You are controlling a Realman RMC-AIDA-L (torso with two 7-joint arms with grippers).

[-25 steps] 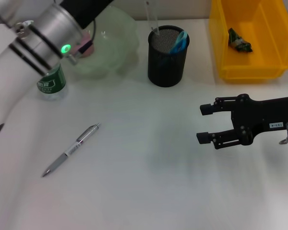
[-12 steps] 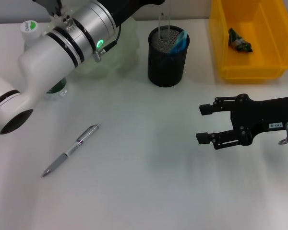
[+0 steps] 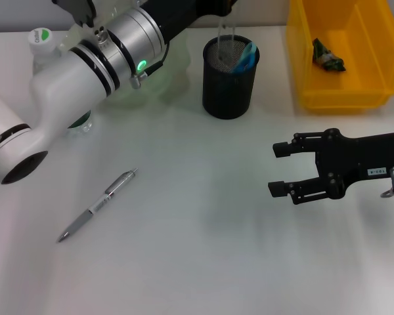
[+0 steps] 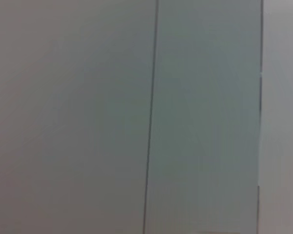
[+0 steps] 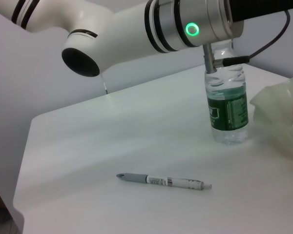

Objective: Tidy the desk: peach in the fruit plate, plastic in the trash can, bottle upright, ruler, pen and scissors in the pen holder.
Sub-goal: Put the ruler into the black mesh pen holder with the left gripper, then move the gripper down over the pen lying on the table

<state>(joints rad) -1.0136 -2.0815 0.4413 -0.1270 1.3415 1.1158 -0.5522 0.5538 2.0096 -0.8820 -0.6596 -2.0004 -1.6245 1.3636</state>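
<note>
Green label on upright bottle, txt unreadable.

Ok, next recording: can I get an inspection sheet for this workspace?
Surface: white desk.
Job's things: pen lying flat on the desk; bottle upright; pen holder holding a clear ruler and a blue-handled item; plastic scrap in the yellow bin; fruit plate partly hidden.
Clutter: nothing seen.
Grippers: right end effector open, above the desk; left end effector out of view.
Cables: thin black cable on the left arm.
Surroundings: plain wall.
</note>
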